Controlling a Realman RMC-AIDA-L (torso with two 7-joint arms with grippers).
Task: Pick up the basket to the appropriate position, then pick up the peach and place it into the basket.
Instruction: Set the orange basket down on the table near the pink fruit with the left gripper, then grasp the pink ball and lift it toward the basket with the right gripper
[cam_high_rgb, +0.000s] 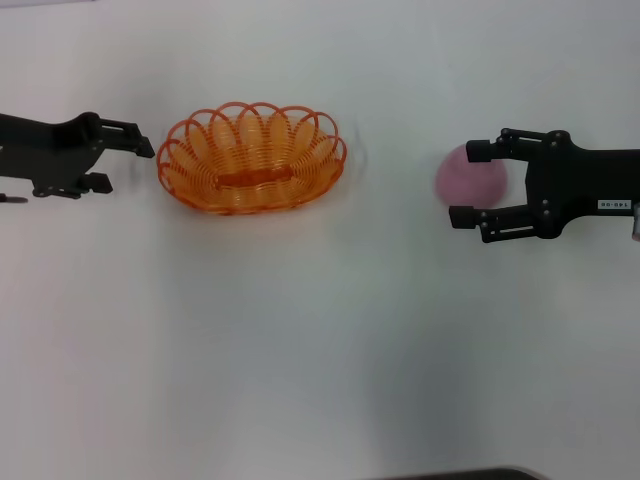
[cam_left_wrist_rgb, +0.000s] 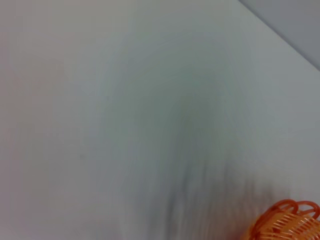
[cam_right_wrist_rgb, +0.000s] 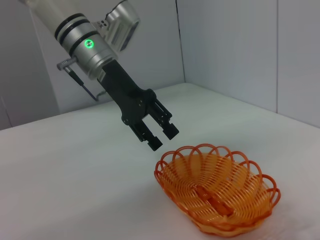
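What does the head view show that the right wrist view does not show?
Only the head view shows the peach below the open fingers of the right gripper. Only the right wrist view shows the grey walls behind the table. Both show the basket, with nothing in it, and the left gripper close beside its rim, not touching.

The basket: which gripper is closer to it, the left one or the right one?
Left. The left gripper is open, just off the end of the basket on the robot's left. The right gripper is far off on the other side, its jaws open above the peach.
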